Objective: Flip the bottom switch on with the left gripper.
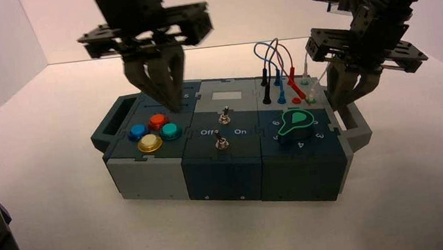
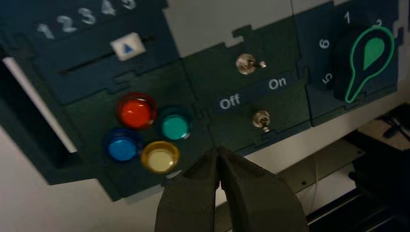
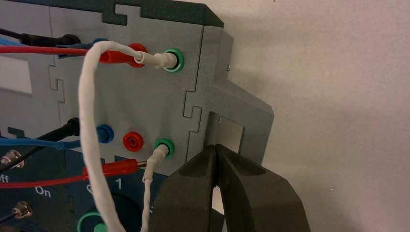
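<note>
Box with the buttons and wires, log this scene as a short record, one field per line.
left gripper: black claw, shut and empty, above the box's left part
right gripper: black claw, shut, idle at the box's right end
bottom switch: silver metal toggle, nothing touching it; lever position unclear
top switch: silver metal toggle, lever toward "On"
buttons: round red, blue, green, yellow
loose wire end: red plastic plug, metal tip outside any socket

High cam looks down; wrist cams closer (both see switches).
</note>
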{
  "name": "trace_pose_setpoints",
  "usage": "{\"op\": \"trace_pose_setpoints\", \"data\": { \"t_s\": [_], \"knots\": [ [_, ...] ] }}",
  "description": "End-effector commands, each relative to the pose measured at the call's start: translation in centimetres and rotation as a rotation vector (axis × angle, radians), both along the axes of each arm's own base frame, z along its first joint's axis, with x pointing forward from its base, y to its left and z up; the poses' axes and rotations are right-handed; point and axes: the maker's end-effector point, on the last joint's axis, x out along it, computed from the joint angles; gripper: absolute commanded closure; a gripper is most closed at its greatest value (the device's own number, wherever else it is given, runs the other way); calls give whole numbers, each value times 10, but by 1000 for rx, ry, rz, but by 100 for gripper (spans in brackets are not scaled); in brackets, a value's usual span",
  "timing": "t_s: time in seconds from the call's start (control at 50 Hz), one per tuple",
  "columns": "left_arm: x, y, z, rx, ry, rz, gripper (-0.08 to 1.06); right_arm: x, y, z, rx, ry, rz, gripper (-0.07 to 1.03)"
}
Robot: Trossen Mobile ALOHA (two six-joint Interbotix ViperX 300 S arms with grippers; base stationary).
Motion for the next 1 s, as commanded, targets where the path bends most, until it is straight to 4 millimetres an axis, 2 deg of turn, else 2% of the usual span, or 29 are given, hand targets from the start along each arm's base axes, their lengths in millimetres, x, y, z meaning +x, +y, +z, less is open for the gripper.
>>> {"op": "trace_pose_setpoints", "data": {
  "t_s": [0.02,0.44,1.0],
  "knots": [
    [2,-13,6,-8,1,-4,101,-3,0,-6,-11,9,13,99],
    [-3,-31,-5,37,46,-7,101,-3,-1,-5,-11,3,13,99],
    [-4,-39,-21,69,65,-22,101,-3,-1,-6,-12,2,18,99]
  ]
}}
